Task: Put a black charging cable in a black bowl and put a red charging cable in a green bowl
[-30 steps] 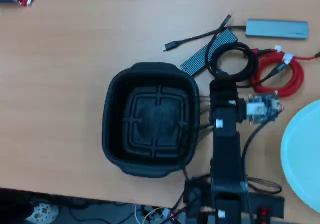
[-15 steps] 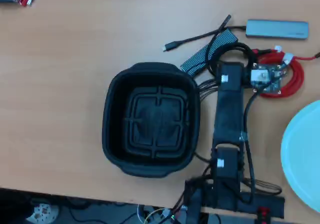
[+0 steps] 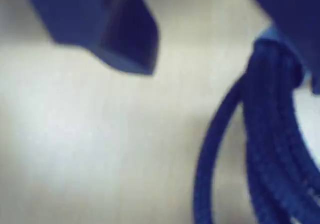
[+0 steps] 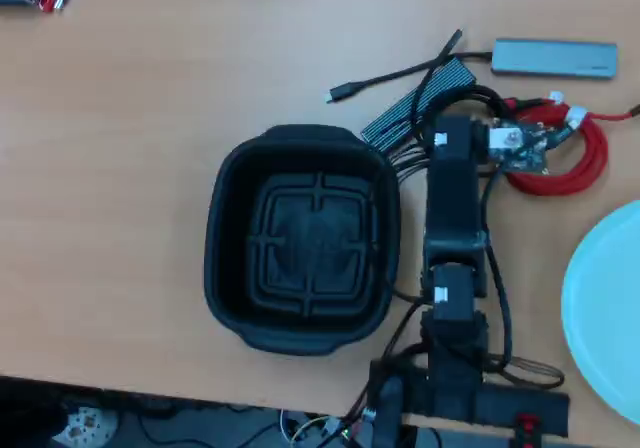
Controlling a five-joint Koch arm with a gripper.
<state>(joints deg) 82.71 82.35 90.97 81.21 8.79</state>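
Reaching over the thin black cable (image 4: 478, 98) coiled beside the round red cable (image 4: 580, 158) (right of the squarish black bowl (image 4: 232, 268)), the gripper (image 4: 462, 126) hides its jaws, grip unreadable.

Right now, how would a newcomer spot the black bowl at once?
In the overhead view, find the wooden table and look left of the black robot arm. The large matt black squarish container has a raised floor grid, unlike the smooth round mint dish.

1 black bowl (image 4: 302, 239) | 1 green bowl (image 4: 605, 308) | 1 red charging cable (image 4: 580, 163) | 1 black charging cable (image 4: 480, 96) | 1 grey hub (image 4: 555, 57)
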